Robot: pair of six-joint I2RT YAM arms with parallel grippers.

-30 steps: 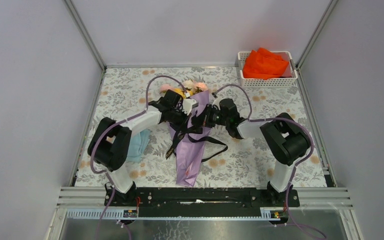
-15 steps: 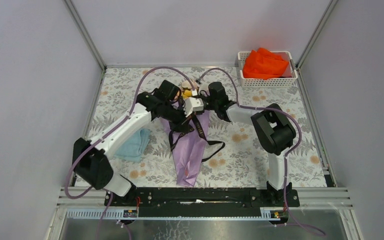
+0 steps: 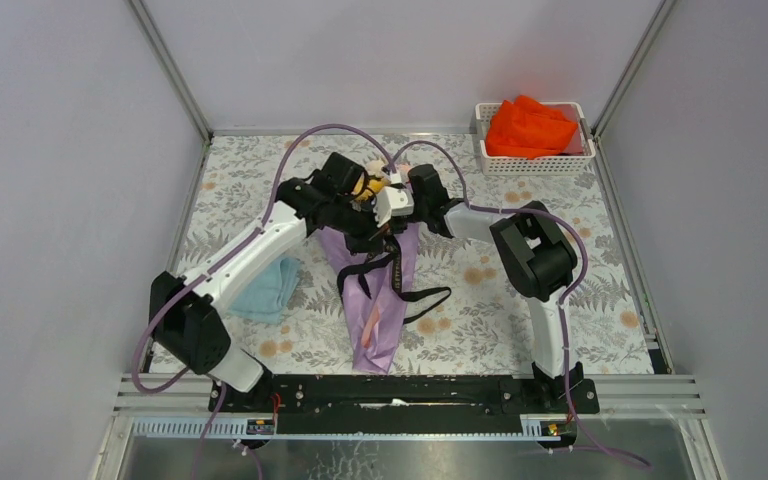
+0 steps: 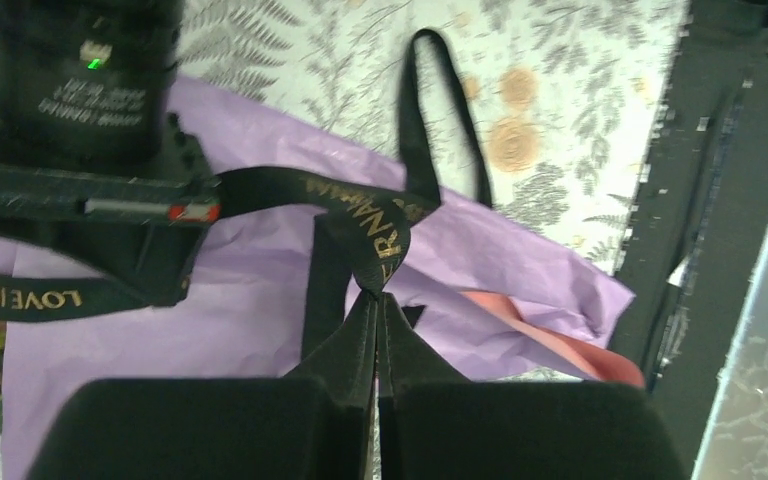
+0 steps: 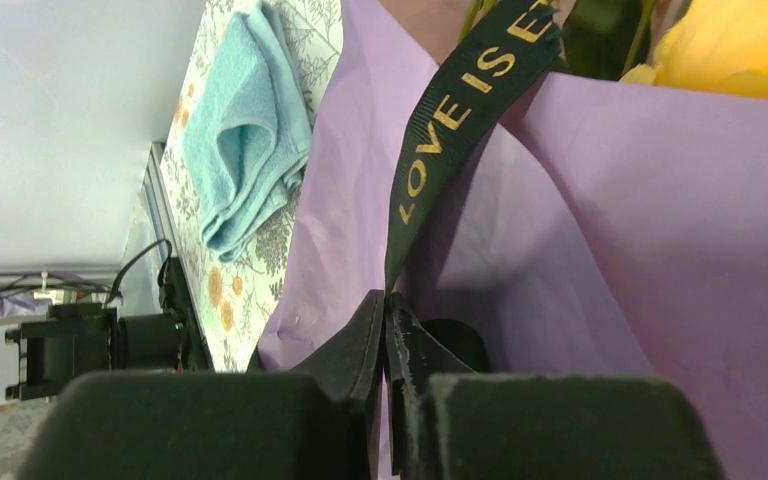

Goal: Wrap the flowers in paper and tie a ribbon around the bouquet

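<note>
The left gripper has risen over the last second. The left arm [image 3: 250, 250] still runs long across the counter [image 3: 580, 310], and the right arm [image 3: 530, 250] has shifted its wrist only a little. They meet over the wide end of the bouquet [image 3: 385, 345].

The left jaws are pinched flat on a fold of the ribbon [image 4: 385, 235]. The right jaws are clamped on another stretch of it, which rises taut from their tips across the paper [image 5: 660, 250] towards the flowers [image 5: 740, 45].

The bouquet lies mid-counter with its pointed end towards the arm bases. A strip of pink inner face, hidden a second ago, shows near that point. Loose loops of ribbon trail over the cone and onto the counter on its right.

A folded light blue cloth [image 3: 270, 285] lies left of the cone, partly under the left arm. A white basket [image 3: 535, 165] holding an orange cloth [image 3: 530, 128] stands in the far right corner.

Gold letters on the ribbon read "LOVE IS E", and "RNA" shows on the fold. Small white print on the right wrist is too blurred to read.
</note>
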